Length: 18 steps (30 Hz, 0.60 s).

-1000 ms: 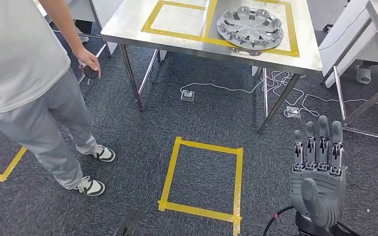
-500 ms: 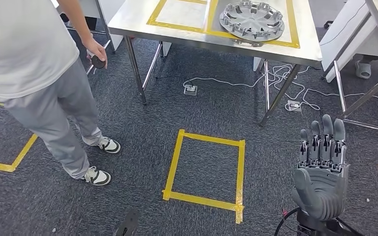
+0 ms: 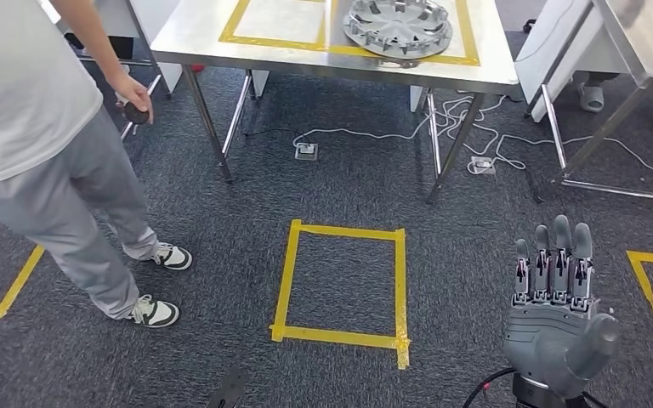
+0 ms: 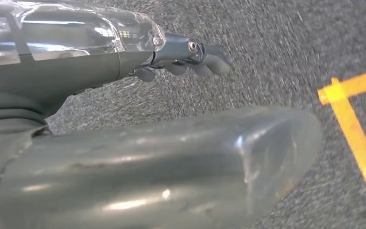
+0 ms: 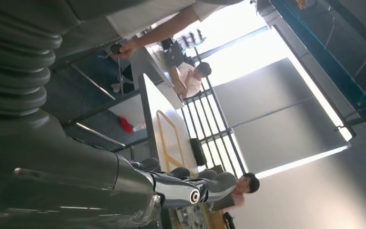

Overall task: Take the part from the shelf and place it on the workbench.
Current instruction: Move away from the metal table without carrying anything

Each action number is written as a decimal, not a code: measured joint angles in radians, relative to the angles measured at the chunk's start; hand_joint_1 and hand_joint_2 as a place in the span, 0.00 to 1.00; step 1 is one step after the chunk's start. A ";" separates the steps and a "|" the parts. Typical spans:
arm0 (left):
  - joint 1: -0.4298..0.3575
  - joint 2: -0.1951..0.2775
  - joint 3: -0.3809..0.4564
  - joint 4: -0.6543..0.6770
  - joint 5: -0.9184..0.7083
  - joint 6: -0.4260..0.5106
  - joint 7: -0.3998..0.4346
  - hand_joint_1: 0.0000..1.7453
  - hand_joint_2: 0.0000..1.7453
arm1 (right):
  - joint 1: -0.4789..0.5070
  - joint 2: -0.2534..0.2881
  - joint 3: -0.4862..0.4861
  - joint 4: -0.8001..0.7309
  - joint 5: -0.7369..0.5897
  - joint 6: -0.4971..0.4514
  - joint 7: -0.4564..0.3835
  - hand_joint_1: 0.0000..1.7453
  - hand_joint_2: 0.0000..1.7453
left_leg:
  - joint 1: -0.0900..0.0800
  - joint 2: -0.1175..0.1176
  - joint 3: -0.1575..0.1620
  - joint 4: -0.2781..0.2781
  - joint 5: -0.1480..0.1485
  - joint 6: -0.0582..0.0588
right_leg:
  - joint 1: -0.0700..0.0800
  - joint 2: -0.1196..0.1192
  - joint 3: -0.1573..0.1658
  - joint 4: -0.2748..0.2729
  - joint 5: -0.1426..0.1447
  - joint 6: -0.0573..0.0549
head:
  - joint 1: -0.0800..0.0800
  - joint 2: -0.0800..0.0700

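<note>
Head view shows the part [image 3: 398, 27], a silver wheel cover with a ring of ribs and clips showing on its upturned face, lying at the top centre of the frame on the steel tabletop [image 3: 204, 38], inside a rectangle of yellow tape. It looks like thin moulded plastic: probably light, fairly stiff across the disc but springy at the rim, and smooth enough to slide on the metal. The clips standing up round the edge look like the weak points, so a hold on the plain outer rim, or two holds on opposite edges, seems safer than pressing the ribs.

At lower right of the frame the right robot hand [image 3: 559, 314] is raised with its fingers [image 3: 561, 255] straight and apart, holding nothing, well away from the part. In the left wrist view the left robot hand [image 4: 186, 55] hangs over the carpet with fingers nearly straight and nothing in them. At the left of the head view a person [image 3: 42, 127] stands beside the tabletop, holding a small dark object [image 3: 137, 114].
</note>
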 joint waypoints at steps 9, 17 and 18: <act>0.008 0.000 -0.017 0.001 -0.010 -0.001 0.010 0.00 0.00 | 0.014 0.000 -0.001 -0.001 0.093 -0.060 -0.025 0.00 0.00 | 0.001 -0.127 -0.074 0.183 -0.067 -0.001 | 0.001 0.111 -0.008 -0.013 0.026 -0.020 | -0.015 0.000; 0.010 0.003 -0.025 0.002 -0.016 0.000 0.017 0.00 0.00 | 0.010 0.001 0.002 -0.025 0.228 -0.146 -0.021 0.00 0.00 | 0.010 -0.165 0.011 0.000 -0.003 0.018 | -0.007 0.156 -0.062 0.045 0.010 0.023 | -0.008 0.000; 0.009 0.002 -0.026 0.002 -0.016 0.000 0.017 0.00 0.00 | 0.008 0.000 0.002 -0.030 0.233 -0.149 -0.021 0.00 0.00 | 0.012 -0.144 0.013 -0.002 -0.002 0.021 | -0.008 0.124 -0.083 0.085 -0.015 0.030 | -0.004 0.000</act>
